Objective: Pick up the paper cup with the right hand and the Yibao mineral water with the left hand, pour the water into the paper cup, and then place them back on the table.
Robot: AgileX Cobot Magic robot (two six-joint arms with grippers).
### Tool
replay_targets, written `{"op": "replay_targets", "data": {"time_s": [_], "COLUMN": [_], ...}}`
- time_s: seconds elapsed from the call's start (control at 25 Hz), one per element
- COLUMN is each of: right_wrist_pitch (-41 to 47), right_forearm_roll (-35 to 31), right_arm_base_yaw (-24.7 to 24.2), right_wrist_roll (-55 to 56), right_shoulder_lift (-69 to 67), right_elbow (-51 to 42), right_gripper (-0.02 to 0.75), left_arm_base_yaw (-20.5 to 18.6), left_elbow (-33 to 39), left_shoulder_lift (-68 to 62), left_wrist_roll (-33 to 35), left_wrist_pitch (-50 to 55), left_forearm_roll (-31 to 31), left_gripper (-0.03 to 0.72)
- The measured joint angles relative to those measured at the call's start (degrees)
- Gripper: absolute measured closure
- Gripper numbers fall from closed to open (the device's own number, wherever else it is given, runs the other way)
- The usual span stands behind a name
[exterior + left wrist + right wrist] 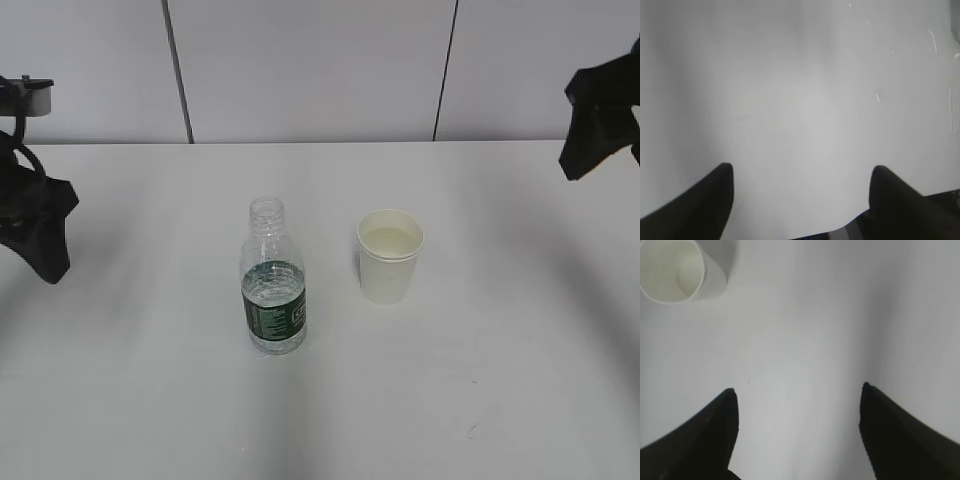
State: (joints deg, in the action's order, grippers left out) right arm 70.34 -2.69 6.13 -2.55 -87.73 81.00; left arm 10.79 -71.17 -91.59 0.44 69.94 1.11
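A: Colours on the Yibao mineral water [273, 290]?
B: Clear plastic, uncapped. Dark green label with white print round lower half.
A: And the paper cup [389, 256]?
B: Plain white outside, no pattern. Cream inside; same in right wrist view [677, 270].
A: The table [480, 380]?
B: Flat white, few faint dark scuffs. Soft grey shadows.
A: Arms?
B: Left hand [35, 225] black, grey-silver box on top. Right hand [600, 115] black. Black fingers [700, 205] in left wrist view, black fingers [700, 440] in right.
A: Background?
B: Pale grey wall panels [310, 70], dark seams between.
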Motion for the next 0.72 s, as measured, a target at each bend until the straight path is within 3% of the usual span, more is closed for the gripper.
{"op": "replay_targets", "data": {"time_s": [0.36,0.72], "right_wrist_pitch": [0.0,0.2], "right_forearm_roll": [1.8,2.7], "right_arm_base_yaw": [0.0,0.0], "right_wrist_roll": [-0.1,-0.3], "right_shoulder_lift": [12.0,25.0], "right_elbow": [-13.8,-21.9], "right_gripper": [0.153,0.153], "left_arm_base_yaw": [0.0,0.0], "left_elbow": [7.5,14.7], "left_shoulder_lift": [14.9,29.5], "left_wrist_roll": [-2.8,-5.0], "left_wrist_pitch": [0.2,0.9], "left_forearm_roll": [-0.1,-0.6], "left_gripper": [0.177,0.177]}}
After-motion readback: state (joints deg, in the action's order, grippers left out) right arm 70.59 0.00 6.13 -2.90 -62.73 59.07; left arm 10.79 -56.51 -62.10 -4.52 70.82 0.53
